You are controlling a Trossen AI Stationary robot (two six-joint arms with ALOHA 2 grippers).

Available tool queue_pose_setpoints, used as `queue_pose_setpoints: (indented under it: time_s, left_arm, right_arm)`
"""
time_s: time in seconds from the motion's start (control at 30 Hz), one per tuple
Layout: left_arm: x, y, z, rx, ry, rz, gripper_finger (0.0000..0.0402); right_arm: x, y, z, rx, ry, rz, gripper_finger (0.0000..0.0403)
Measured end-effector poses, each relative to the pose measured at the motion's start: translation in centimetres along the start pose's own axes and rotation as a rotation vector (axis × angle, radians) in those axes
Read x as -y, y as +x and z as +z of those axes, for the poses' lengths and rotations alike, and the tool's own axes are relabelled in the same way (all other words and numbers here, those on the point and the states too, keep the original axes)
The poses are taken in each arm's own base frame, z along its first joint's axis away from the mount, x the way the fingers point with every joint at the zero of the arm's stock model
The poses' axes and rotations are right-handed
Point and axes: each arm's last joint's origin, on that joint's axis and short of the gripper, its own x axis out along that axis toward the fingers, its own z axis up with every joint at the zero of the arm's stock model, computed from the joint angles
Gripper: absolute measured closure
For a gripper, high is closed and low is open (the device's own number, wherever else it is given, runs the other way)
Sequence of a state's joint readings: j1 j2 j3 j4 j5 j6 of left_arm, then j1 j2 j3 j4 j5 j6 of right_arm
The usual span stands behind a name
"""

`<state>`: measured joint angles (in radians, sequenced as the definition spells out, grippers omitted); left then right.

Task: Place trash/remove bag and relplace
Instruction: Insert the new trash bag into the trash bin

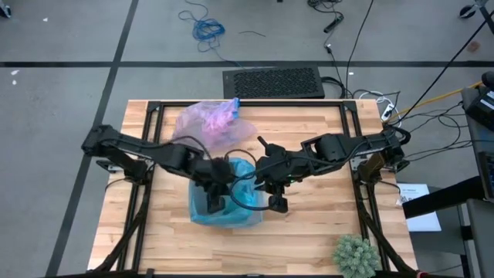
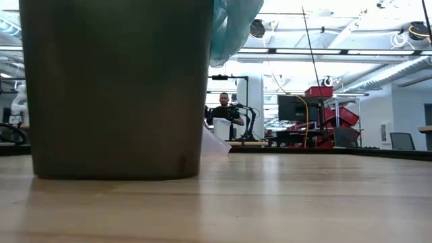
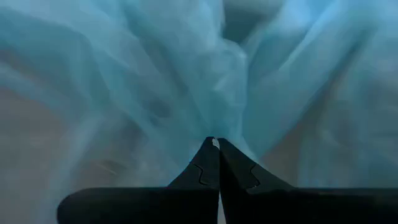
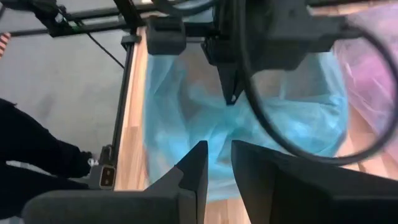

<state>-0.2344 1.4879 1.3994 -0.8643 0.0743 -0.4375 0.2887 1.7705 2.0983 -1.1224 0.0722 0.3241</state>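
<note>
step: replacement phase, judging by layout; light blue bag (image 1: 231,202) going into bin (image 2: 115,88), rim not seated yet
old bag (image 1: 210,123): lavender-pink, off the bin, on table at 12 o'clock from it
left gripper (image 3: 217,144): inside liner, fingers shut with no film between them
right gripper (image 4: 217,155): above bin at its 3 o'clock edge, narrow gap, holds nothing
next: spread film over rim
obstruction: arms crowd the opening
other: plant (image 1: 355,255) at 5 o'clock, well apart

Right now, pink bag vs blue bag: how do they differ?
The lavender-pink bag lies crumpled on the table behind the bin; the light blue bag is spread over the bin's mouth. The left gripper reaches inside the blue one; nothing touches the pink one. Both are thin, crinkly and translucent.
</note>
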Motion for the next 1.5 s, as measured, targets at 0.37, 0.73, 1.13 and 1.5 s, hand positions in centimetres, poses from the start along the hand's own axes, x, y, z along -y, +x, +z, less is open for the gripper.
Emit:
queue_pose_setpoints:
  time_s: [0.37,0.73,1.13,1.5]
  left_arm:
    - [-0.7,5.3,-0.4,-0.106,-0.036,0.071,0.0402]
    - [-2.3,7.4,0.0,0.029,-0.084,0.027,0.0402]
    - [-2.9,5.4,3.3,0.175,-0.098,-0.043,0.0402]
    - [-2.4,-2.7,6.5,0.31,-0.057,-0.053,0.0402]
  right_arm:
    - [0.1,-0.2,-0.5,-0.044,0.0,-0.013,0.0339]
    - [0.2,-0.3,-1.0,-0.1,0.024,-0.007,0.0339]
    - [0.6,-3.6,-1.4,-0.074,0.052,-0.002,0.0339]
    - [0.8,-5.1,-1.3,-0.016,0.058,0.01,0.0339]
